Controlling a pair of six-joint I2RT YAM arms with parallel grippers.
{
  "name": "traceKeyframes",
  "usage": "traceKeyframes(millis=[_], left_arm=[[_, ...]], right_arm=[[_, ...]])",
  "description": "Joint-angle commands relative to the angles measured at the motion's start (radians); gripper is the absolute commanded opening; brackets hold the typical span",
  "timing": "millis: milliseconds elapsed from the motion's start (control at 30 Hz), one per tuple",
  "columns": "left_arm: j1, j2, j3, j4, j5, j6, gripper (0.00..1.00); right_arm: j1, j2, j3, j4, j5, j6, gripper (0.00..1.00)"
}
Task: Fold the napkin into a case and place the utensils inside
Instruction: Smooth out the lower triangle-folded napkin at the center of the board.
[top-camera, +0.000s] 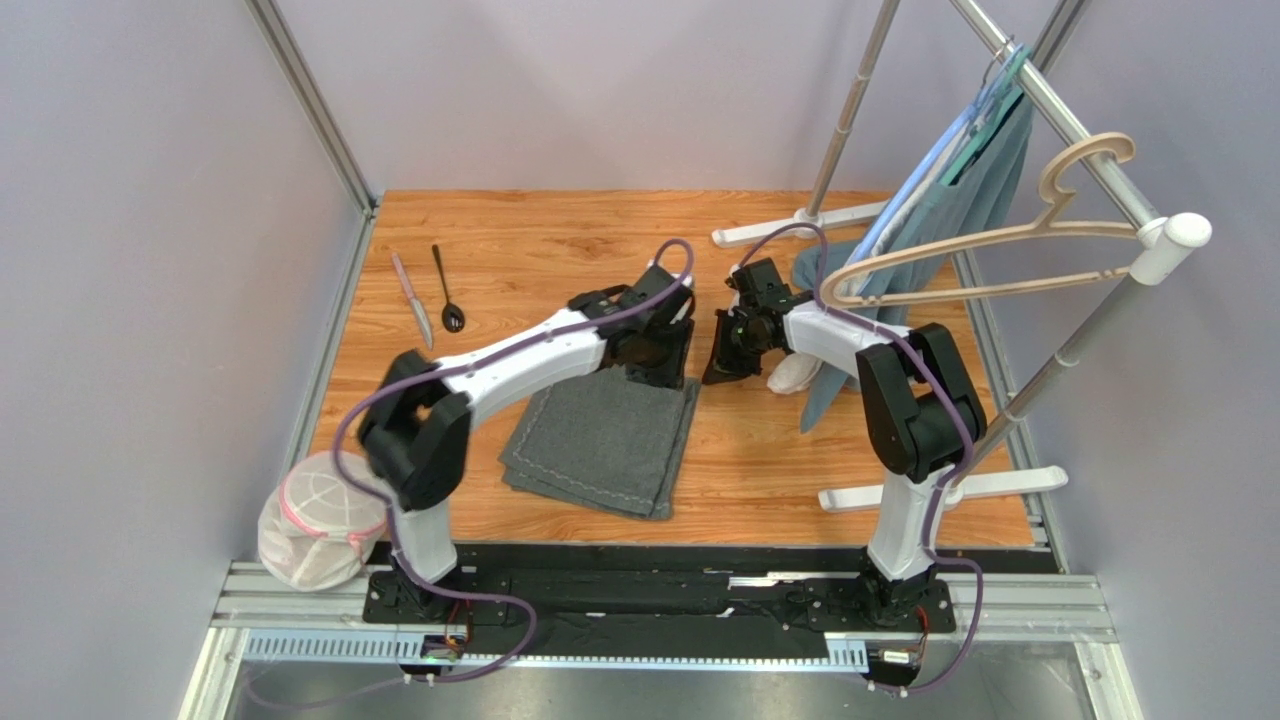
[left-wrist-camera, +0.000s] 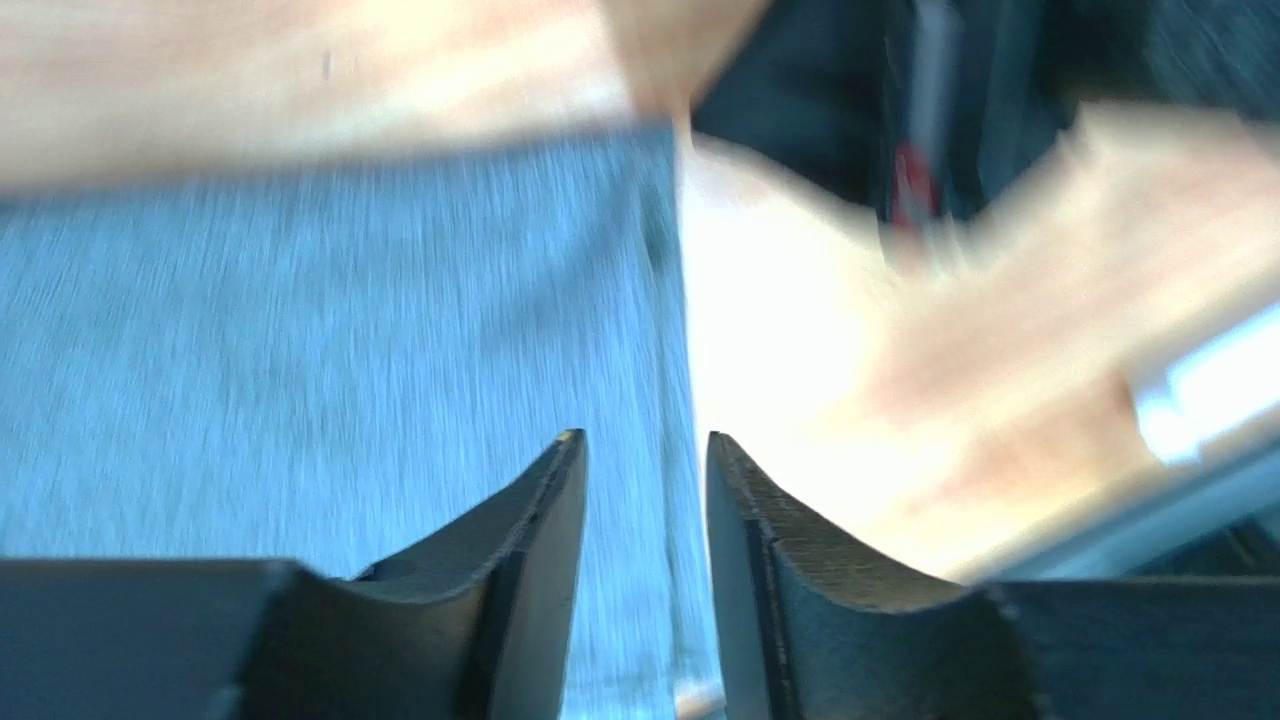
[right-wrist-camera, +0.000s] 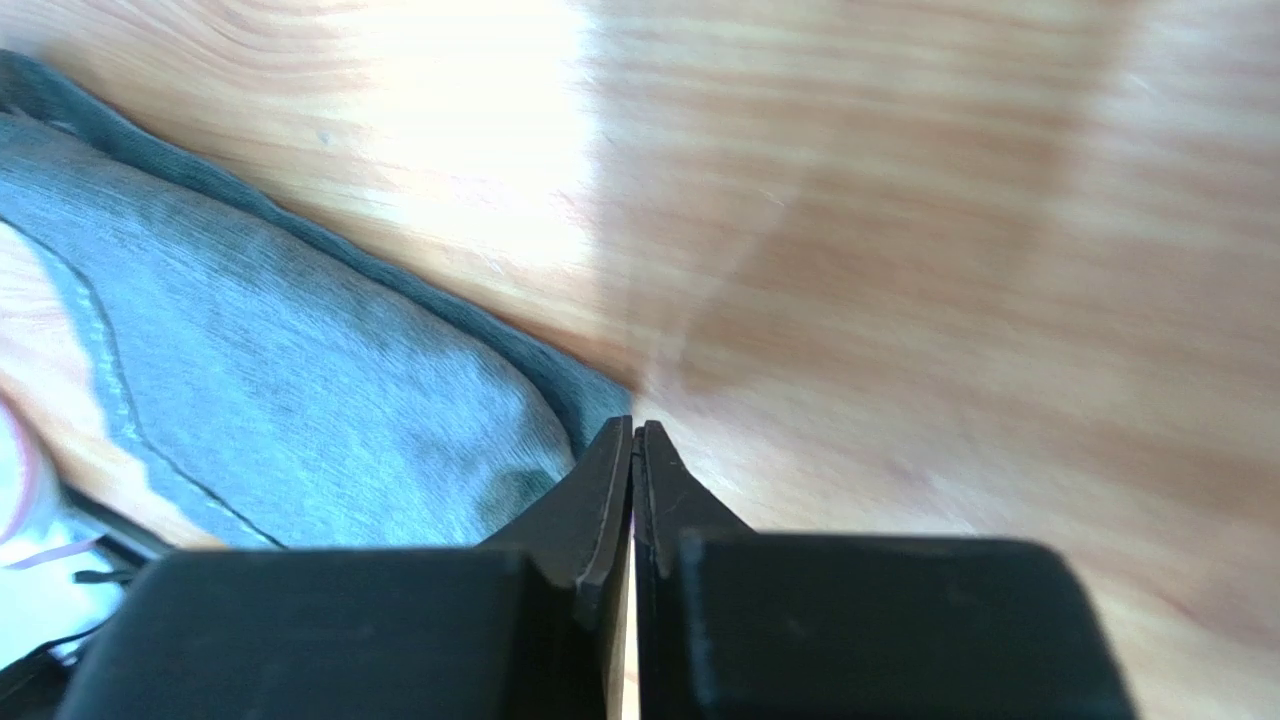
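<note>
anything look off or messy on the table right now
Only the napkin: it lies slanted on the table, and its folded layers don't match up, a lower layer peeking out along the near and right edges. The knife and spoon lie neatly side by side at far left. Nothing spilled or damaged.

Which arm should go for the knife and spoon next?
Left, probably. The knife and spoon lie far left, on its side, and the left end effector stands partly open at the napkin's far edge. The right end effector is shut, right of the napkin, farther away.
</note>
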Motion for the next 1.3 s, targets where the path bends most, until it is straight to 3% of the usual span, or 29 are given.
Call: traceKeyframes(millis=[0, 167, 433, 767, 1267], left_arm=[[-0.012, -0.248, -0.248, 0.064, 0.136, -0.031, 0.38], [-0.135, -0.393, -0.519, 0.245, 0.146, -0.074, 0.36], [-0.305, -0.364, -0.540, 0.216, -0.067, -0.126, 0.39], [-0.313, -0.421, -0.627, 0.210, -0.105, -0.158, 0.39], [-0.312, -0.419, -0.670, 0.259, -0.052, -0.203, 0.39]], right_arm=[[0.014, -0.127, 0.015, -0.113, 0.076, -0.050, 0.06], [0.115, -0.245, -0.135, -0.076, -0.014, 0.002, 0.17], [0.301, -0.417, -0.341, 0.014, -0.047, 0.154, 0.18], [0.407, -0.469, -0.473, 0.134, -0.083, 0.257, 0.10], [0.438, -0.415, -0.482, 0.217, -0.096, 0.294, 0.03]])
